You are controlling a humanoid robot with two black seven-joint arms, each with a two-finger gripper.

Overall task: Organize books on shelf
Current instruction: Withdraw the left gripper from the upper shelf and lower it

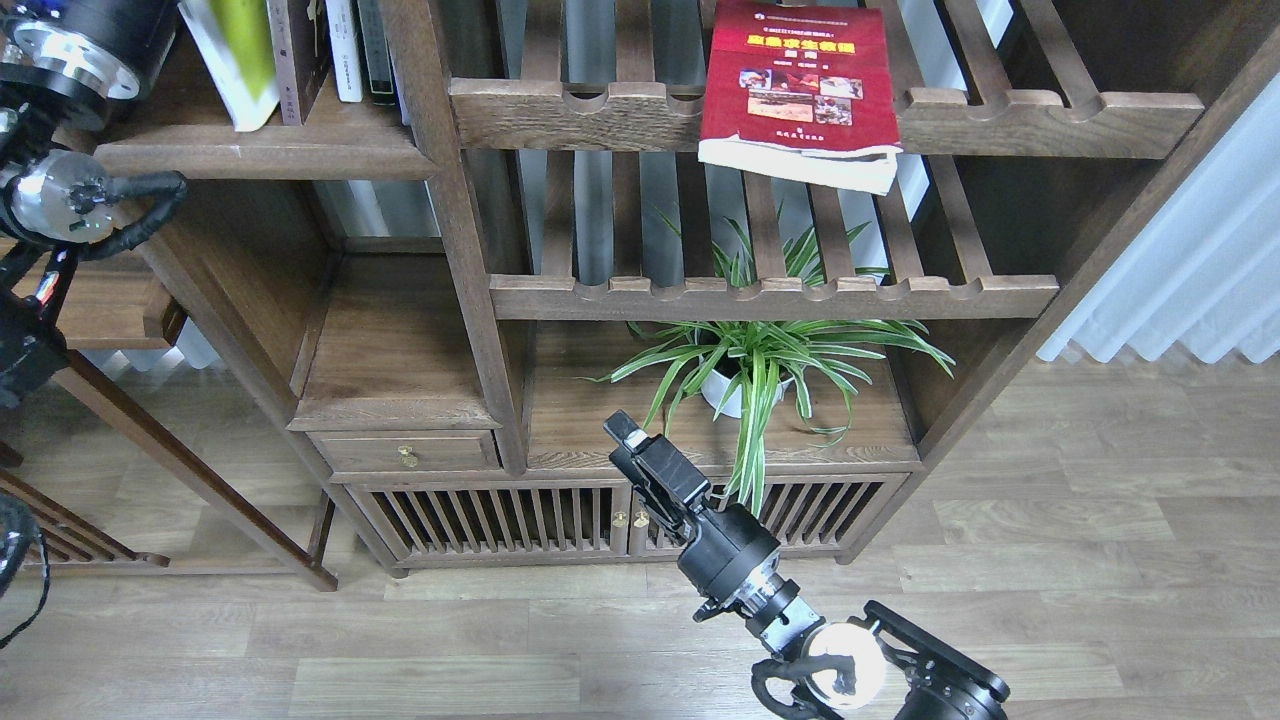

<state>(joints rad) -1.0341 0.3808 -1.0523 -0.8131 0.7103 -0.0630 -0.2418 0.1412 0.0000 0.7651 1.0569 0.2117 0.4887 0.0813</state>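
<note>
The yellow-green and white book (pixel 232 62) stands tilted on the dark-brown shelf (pixel 265 158) at the top left, its top cut off by the frame edge. The dark maroon book (pixel 294 58) stands just right of it. The red book (pixel 795 85) with yellow title and photos lies flat on the upper slatted rack, its lower edge hanging over the front rail. My left arm (pixel 62 190) comes in at the top left; its gripper is beyond the frame edge. My right gripper (pixel 628 440) is low, in front of the cabinet, holding nothing; its fingers cannot be told apart.
Slim white and dark volumes (pixel 355 50) stand right of the maroon book. Two slatted racks (pixel 770 297) fill the middle. A spider plant (pixel 760 360) in a white pot sits under them. A drawer and slatted cabinet doors (pixel 480 520) are below. White curtain at the right.
</note>
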